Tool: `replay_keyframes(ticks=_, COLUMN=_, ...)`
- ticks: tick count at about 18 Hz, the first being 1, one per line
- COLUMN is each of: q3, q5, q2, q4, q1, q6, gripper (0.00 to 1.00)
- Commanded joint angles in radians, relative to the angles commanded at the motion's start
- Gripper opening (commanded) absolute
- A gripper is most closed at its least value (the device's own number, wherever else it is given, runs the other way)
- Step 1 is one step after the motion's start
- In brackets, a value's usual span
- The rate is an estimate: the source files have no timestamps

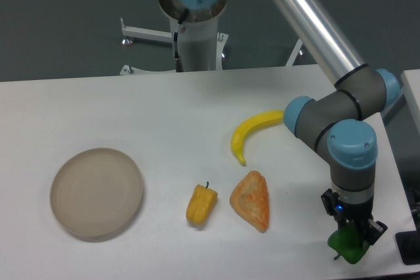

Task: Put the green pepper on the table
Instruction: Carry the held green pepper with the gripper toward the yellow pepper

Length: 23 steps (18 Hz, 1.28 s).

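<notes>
Camera view shows the white bench [131, 106] with the arm reaching down at its near right corner. The claw [351, 237] is closed around the green pepper [349, 246]; I cannot tell if it touches the bench surface or hangs above it. I take the beige plate [97, 192] as landmark: the pepper is far to the right of it, well apart. The yellow pepper [201, 204] lies right of the plate, the orange wedge-shaped piece [251, 200] just beside it further right. The banana [254, 133] is beyond these, up and right of the plate. No readable writing or brand is visible anywhere.
</notes>
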Motion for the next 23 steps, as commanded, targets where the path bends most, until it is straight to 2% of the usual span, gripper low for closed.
replay_keyframes(ticks=5, q3=-0.02, q5=0.0, q2=0.012, q4=-0.003, q1=-0.017, q6=-0.003, gripper=0.33)
replay_keyframes(ticks=12, q3=-0.144, q5=-0.014, q2=0.098, q4=-0.008, q1=-0.017, q6=-0.043, gripper=0.32)
replay_keyframes(ticks=20, q3=-0.371, q5=-0.098, q2=0.302, q4=-0.037, q1=-0.017, q6=-0.103, gripper=0.32)
replay_keyframes(ticks=23, q3=-0.487, q5=-0.15, q2=0.397, q4=-0.037, q1=-0.017, q6=-0.158, gripper=0.32)
